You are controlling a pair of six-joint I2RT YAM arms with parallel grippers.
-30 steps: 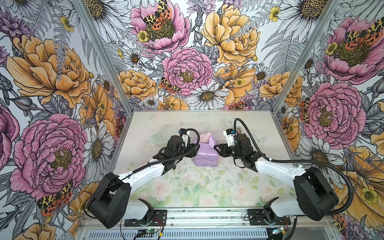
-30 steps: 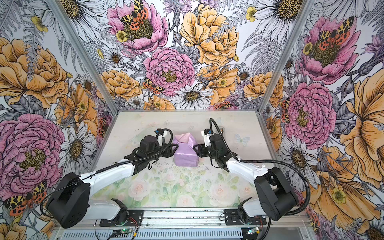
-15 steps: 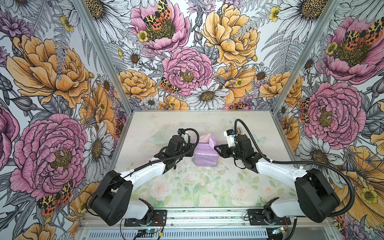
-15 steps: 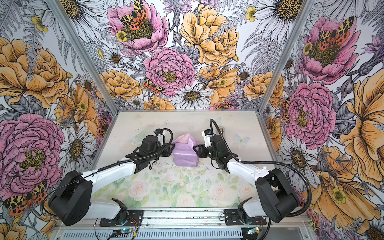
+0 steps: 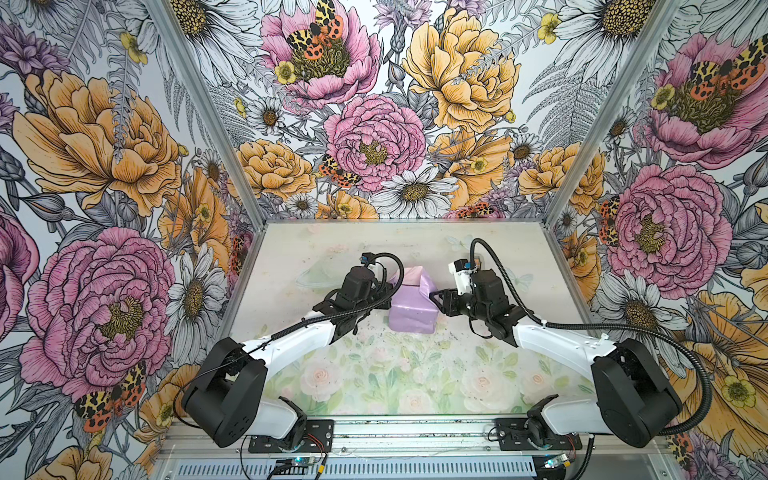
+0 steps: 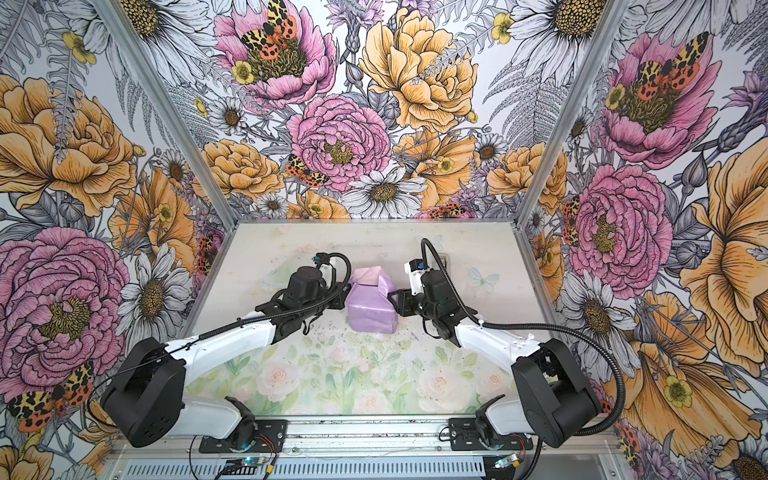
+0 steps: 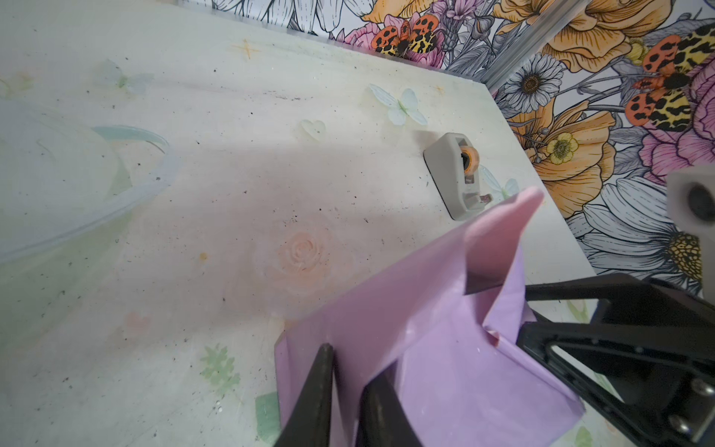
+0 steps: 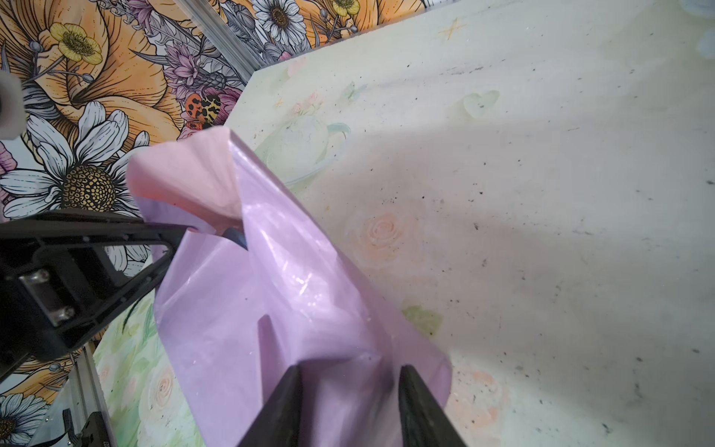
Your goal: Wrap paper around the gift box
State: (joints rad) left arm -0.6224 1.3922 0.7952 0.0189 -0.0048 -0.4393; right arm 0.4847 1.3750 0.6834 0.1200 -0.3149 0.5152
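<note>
Closing is the change: over the last second the left gripper [image 7: 350,371] has drawn its jaws from well apart to almost together. In the left wrist view they now pinch a fold of the paper [image 5: 412,276] at the bundle's left side. The right gripper [image 8: 350,369] has not shifted, and its jaws stand part-way apart, set around the wrapping paper at the end of the gift box [image 5: 412,318]. That box sits about mid-table [image 5: 374,374] between the two arms in both top views, showing as a lilac block with rounded, loosely covered edges. Behind it the paper's free end stands up unfolded, pale pink and matt on one face, glossy lilac on the other. Judging by the shine and the soft wrinkles, the sheet is thin, light and rather slick, so it will likely slide between the jaws and tear if pulled hard. A pinch close to a crease or on a doubled edge should hold better than one on a single layer. By contrast the box looks stiff and light, a firm core to fold against, and is best gripped across its flat sides. Toward the right edge of the table lies a small grey tape dispenser [image 7: 458,176] with an orange roll, well apart from the bundle.
</note>
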